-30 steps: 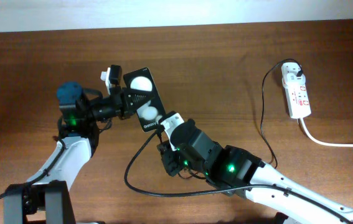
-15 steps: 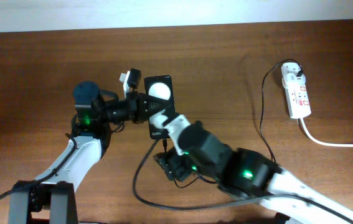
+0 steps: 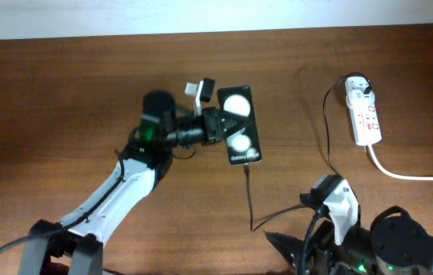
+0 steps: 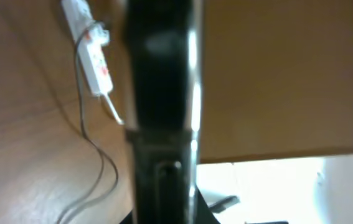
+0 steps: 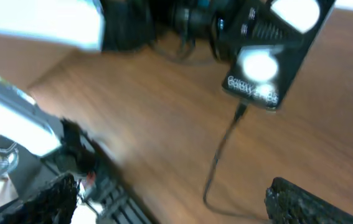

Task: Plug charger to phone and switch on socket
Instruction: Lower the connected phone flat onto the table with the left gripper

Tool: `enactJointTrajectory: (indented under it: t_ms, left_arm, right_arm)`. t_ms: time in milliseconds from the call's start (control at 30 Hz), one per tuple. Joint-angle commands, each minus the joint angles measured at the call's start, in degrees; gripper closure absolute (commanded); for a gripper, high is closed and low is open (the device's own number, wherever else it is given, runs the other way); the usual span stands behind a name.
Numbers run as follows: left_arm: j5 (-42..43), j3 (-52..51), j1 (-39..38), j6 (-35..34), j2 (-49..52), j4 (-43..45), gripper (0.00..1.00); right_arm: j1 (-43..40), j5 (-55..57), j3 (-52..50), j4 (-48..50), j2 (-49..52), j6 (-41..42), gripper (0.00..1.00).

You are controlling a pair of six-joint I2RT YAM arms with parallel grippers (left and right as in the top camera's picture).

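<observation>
We see the phone (image 3: 240, 130), a flat black slab whose glossy face shows two white round spots and small white lettering. It is face up near the middle of the worktop (image 3: 63, 84), and the left end effector (image 3: 218, 126) clamps one of its long edges. The charger (image 3: 248, 195), a thin black cable, meets the phone's lower short edge, drops, bends right and climbs to its white adapter, seated at the far end of the socket (image 3: 366, 116). The socket, a white strip with red marks, lies at the right, its thick white cord trailing off rightward.
</observation>
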Motion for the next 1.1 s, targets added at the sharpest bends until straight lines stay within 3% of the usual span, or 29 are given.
enactJointTrajectory:
  t_ms: [0, 100, 367, 700, 1000, 1067]
  left_arm:
    - [-11.8, 12.3, -0.9, 19.2, 0.1, -21.1, 1.0]
    - [-14.4, 19.2, -0.9, 25.7, 3.6, -32.1, 1.0]
    - [-8.4, 27.3, -0.9, 28.2, 21.4, -31.9, 1.0]
    - [-11.4, 29.0, -0.7, 29.1, 36.6, -31.6, 0.95]
    - [-19.8, 29.0, -0.7, 29.1, 37.7, -38.3, 0.7]
    - [-22.1, 29.0, -0.7, 29.1, 37.7, -40.9, 0.53]
  right_arm:
    - [-0.2, 0.7, 0.4, -2.1, -0.1, -0.3, 0.01]
    - [-0.2, 0.7, 0.4, -3.0, -0.1, -0.3, 0.01]
    - [-0.2, 0.7, 0.4, -3.6, -0.1, -0.3, 0.01]
    - [-0.2, 0.7, 0.4, -3.6, -0.1, -0.3, 0.01]
    - [-0.2, 0.7, 0.4, -3.6, -0.1, -0.3, 0.01]
    - [-0.2, 0.7, 0.4, -3.6, -0.1, -0.3, 0.01]
